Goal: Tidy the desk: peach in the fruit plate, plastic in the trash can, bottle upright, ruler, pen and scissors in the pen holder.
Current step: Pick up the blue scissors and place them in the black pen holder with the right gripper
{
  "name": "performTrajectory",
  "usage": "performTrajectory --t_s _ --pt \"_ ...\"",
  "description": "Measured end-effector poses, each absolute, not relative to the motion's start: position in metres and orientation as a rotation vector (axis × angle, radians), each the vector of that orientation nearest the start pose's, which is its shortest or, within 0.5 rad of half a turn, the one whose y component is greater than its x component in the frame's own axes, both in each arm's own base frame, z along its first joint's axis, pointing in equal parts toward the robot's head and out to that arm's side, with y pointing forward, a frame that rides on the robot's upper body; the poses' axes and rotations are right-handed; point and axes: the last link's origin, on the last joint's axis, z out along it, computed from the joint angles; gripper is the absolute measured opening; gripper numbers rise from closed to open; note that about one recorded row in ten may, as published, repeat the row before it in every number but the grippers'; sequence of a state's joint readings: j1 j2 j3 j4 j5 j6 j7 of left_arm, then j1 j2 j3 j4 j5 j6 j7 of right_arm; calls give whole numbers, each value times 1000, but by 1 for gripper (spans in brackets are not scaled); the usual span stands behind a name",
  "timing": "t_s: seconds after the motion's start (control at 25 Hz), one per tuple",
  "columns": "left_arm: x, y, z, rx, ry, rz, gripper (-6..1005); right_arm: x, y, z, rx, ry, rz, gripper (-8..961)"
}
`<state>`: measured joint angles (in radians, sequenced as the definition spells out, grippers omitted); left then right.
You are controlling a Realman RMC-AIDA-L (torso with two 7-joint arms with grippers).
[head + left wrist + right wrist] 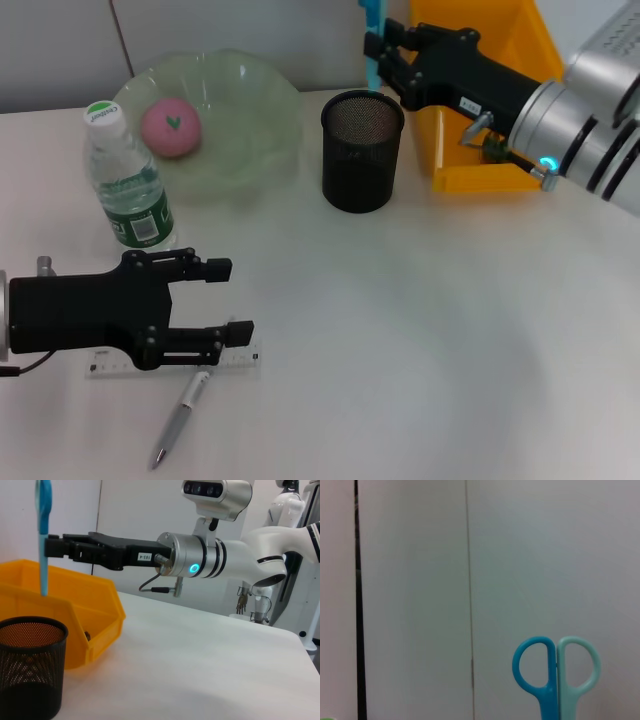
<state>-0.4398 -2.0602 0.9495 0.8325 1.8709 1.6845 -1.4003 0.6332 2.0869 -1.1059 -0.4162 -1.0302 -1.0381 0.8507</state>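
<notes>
Right gripper is raised at the back of the white table, above and just behind the black mesh cylindrical pen holder, its fingers pinched on the blue-handled scissors. In the head view only a thin blue strip of the scissors shows, the top cut off by the frame edge. In the left wrist view they hang upright, handle end up and cut off, tip down in front of the orange plastic bin. The right wrist view shows just the two handle loops, one darker blue, one pale, pressed side by side; blades out of sight.

Left gripper is raised at the near left of the table, jaws spread, over the clear plastic ruler, which it partly hides; no contact. The silver pen lies across the ruler, angled toward the near edge.

Clear water bottle with green label and white cap stands upright near the pale green glass fruit plate, with the pink peach in the plate. Orange bin contents mostly hidden by the right arm.
</notes>
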Motion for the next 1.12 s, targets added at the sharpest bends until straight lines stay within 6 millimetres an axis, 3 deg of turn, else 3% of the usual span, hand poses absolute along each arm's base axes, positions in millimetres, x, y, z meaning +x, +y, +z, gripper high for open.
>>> performTrajectory --t_s 0.36,1.12 --pt "-240 304 6 -2936 -402 -691 794 226 411 -34 -2179 445 798 257" --pt "-240 304 8 -2943 -399 -692 794 233 410 -47 -2148 491 760 267"
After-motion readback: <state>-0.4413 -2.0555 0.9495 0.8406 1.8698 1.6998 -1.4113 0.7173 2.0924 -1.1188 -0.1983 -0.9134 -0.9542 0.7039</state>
